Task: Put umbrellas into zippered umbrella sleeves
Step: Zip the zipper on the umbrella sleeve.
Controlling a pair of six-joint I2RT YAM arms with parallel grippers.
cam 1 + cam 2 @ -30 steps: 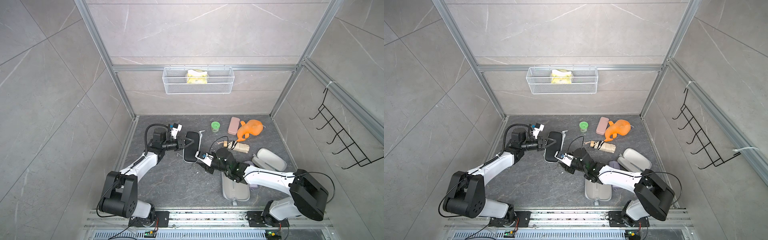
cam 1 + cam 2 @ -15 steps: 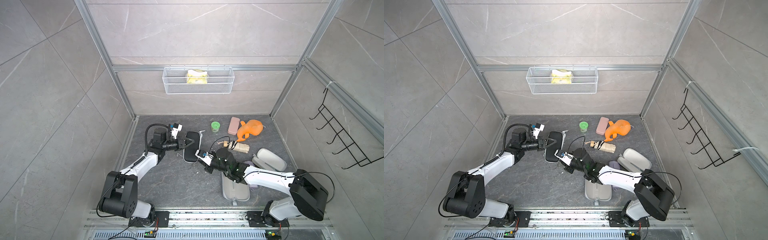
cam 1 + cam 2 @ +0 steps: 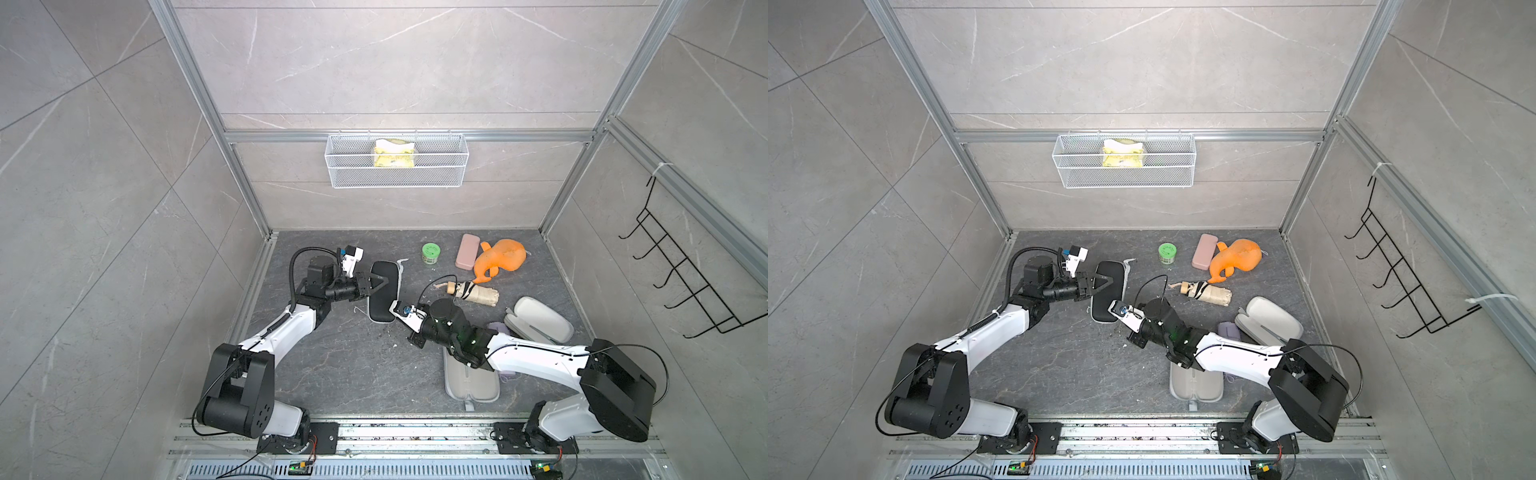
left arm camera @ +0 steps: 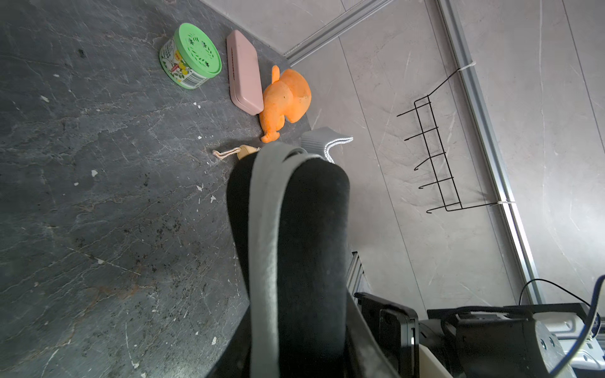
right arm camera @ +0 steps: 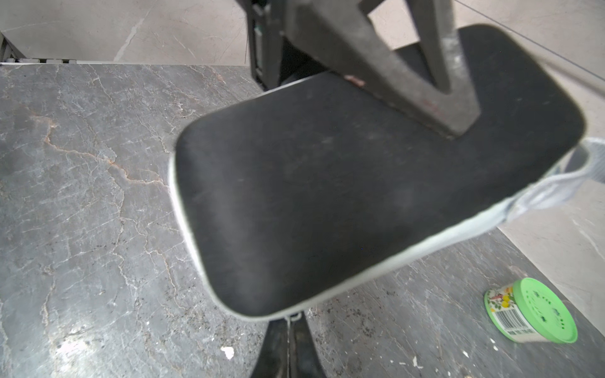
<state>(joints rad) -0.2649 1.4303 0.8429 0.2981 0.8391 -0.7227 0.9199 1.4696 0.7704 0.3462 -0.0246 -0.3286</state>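
- Black case [image 3: 384,297]: in both top views it is round-ended and clamped by the left gripper [image 3: 383,284] over the floor [image 3: 353,365]. The beige umbrella [image 3: 476,293] lies loose and 2 pale cases [image 3: 538,318] lie open.
- Left wrist: matte black shell, grey zip tape [image 4: 265,229].
- Right wrist: the right gripper [image 5: 288,337], jaws pressed together, seems to pinch the zip pull [image 5: 293,316]. Closing looks unfinished.

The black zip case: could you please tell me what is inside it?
The black zip case shows only its shell and pale zip edge; its halves lie together, so the contents are hidden.
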